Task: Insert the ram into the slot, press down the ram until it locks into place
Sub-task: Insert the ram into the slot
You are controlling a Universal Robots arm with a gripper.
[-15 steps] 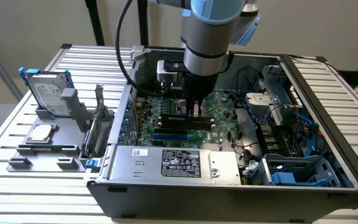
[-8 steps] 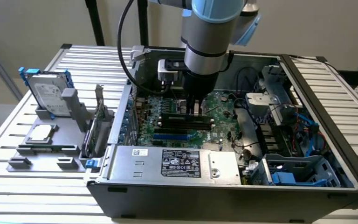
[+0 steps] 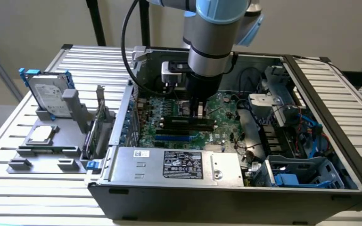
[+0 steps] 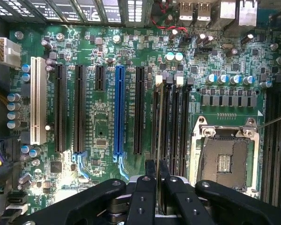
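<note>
The tabletop (image 3: pixel 36 202) is a run of pale metal slats with dark grooves between them. A black computer case (image 3: pixel 231 200) lies on its side on it, open face up, taking up the middle and the exterior view's right. Just beside the case, on the exterior view's left, a flat grey holder plate (image 3: pixel 43 165) rests on the slats, carrying an upright hard drive (image 3: pixel 45 94).
</note>
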